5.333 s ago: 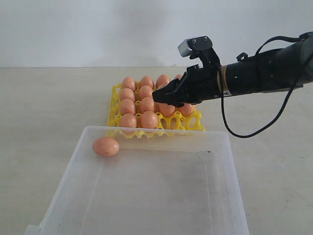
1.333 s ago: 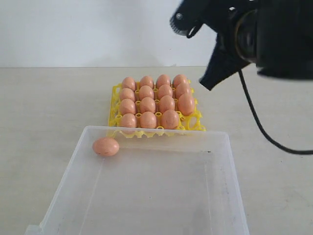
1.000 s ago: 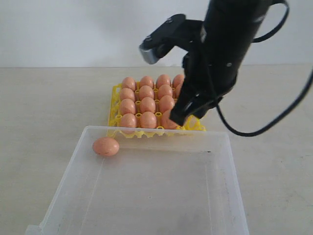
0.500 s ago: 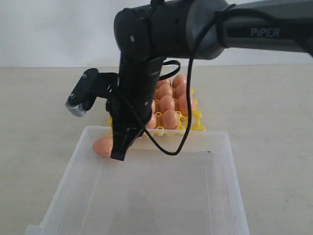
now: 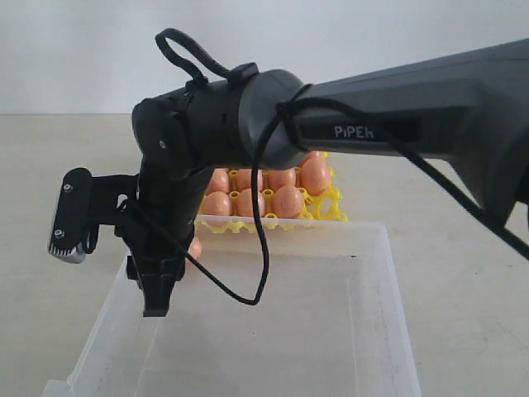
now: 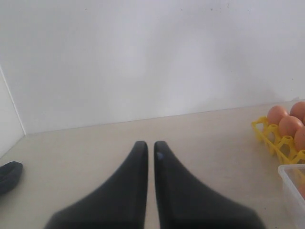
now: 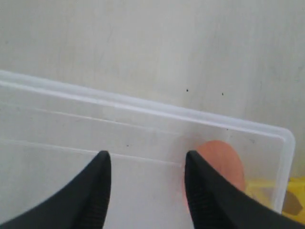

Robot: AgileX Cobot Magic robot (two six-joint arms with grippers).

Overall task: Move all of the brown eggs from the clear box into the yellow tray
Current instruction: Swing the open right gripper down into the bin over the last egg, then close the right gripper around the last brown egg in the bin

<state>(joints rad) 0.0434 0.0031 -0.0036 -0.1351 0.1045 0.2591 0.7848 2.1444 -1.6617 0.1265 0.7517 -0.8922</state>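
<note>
One brown egg [image 7: 221, 162] lies in the far left corner of the clear box [image 7: 143, 107]. My right gripper [image 7: 147, 155] is open inside that corner; the egg sits just outside one finger, not between the two. In the exterior view the right gripper [image 5: 155, 304] points down into the clear box [image 5: 364, 230], and the arm hides all but a sliver of that egg [image 5: 195, 246]. Behind the box, the yellow tray [image 5: 332, 205] holds several brown eggs [image 5: 286, 201], partly hidden by the arm. My left gripper [image 6: 148, 143] is shut and empty above the table.
The right arm's dark body [image 5: 248, 116] spans the scene over the tray, with its wrist camera [image 5: 70, 219] left of the box. In the left wrist view the yellow tray [image 6: 267, 133], the box corner [image 6: 293, 176] and a dark object [image 6: 9, 174] show.
The right arm has swung left from above the tray and down into the box's far left corner. Its jaws have opened beside the egg.
</note>
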